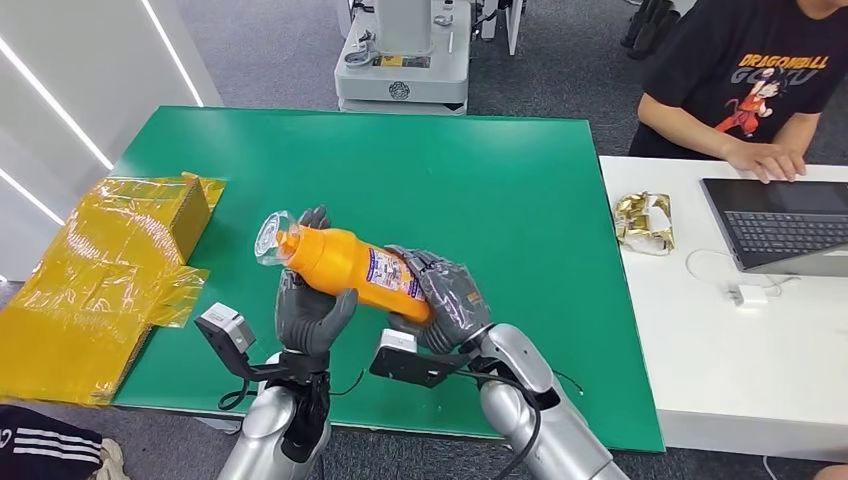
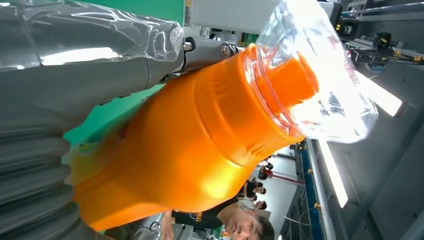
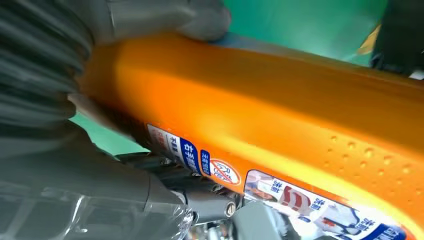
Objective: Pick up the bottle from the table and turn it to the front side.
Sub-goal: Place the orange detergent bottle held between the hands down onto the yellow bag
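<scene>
Head view, from the left: crumpled yellow plastic wrapping (image 1: 95,275) lies at the edge of the green table (image 1: 500,180), draped partly over the side, with a yellow-wrapped box (image 1: 180,205) sitting on it. What the box holds cannot be told.

Next comes the left hand (image 1: 308,310), raised above the table near the robot's edge. Its fingers and thumb are spread open, the upper body of the orange bottle (image 1: 345,262), just below the neck, resting against the hand — not clamped. The bottle is off the table, lying tilted on its side between both hands, its clear cap (image 1: 270,238) pointing up and toward the left. In the left wrist view the transparent cap (image 2: 320,75) covers an orange spout (image 2: 292,80); the bottle's contents cannot be seen through the opaque orange wall.

A printed label (image 1: 392,272) runs along the bottle's side, facing up toward the camera. The right wrist view shows that label (image 3: 220,170) close up, with blue and red markings.

The right hand (image 1: 445,300) wraps the bottle's base end, fingers closed over it and pressed to the orange plastic.

Further right, a white table (image 1: 720,340) carries a gold foil wrapper (image 1: 645,222), a laptop (image 1: 790,225) and a white charger (image 1: 748,294) — a person (image 1: 750,80) in a black T-shirt sits behind it, one hand at the laptop.
</scene>
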Controlling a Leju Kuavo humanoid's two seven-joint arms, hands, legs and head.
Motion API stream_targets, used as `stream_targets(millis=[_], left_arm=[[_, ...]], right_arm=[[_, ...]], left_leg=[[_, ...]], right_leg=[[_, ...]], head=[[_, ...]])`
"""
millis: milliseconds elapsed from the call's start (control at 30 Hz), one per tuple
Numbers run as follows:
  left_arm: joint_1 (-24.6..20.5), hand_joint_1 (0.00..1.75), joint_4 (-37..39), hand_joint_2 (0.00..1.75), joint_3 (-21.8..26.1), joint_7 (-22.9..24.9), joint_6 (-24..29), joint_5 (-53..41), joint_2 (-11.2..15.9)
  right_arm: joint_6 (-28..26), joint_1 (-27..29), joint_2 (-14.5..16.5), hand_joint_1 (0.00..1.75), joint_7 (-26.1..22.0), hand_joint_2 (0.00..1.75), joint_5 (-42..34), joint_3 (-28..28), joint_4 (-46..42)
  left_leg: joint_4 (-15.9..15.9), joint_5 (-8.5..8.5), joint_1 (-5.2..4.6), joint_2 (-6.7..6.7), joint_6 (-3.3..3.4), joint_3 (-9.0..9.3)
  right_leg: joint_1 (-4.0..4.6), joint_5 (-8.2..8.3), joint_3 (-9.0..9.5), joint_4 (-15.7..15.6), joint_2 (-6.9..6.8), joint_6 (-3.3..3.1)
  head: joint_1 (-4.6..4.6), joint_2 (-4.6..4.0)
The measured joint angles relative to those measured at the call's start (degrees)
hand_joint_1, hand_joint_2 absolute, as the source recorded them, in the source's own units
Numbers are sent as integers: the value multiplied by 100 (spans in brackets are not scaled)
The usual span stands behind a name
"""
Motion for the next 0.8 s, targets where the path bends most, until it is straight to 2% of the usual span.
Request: stream_targets(millis=[300,733,767,800], left_arm=[[-1,0,1,175,16,-5,-13,50,3],[34,0,1,175,87,-105,135,310,9],[35,5,1,175,88,-105,143,316,9],[35,26,1,175,88,-105,147,319,9]], right_arm=[[364,-35,-2,175,-209,175,-198,75,-2],[772,-216,-78,175,-165,175,-321,416,235],[772,-231,-86,175,-163,175,-327,434,253],[772,-245,-92,175,-161,175,-329,449,268]], left_leg=[[0,0,0,0,0,0],[0,0,0,0,0,0],[0,0,0,0,0,0],[0,0,0,0,0,0]], right_leg=[[0,0,0,0,0,0],[0,0,0,0,0,0],[0,0,0,0,0,0],[0,0,0,0,0,0]], head=[[1,0],[0,0],[0,0],[0,0]])
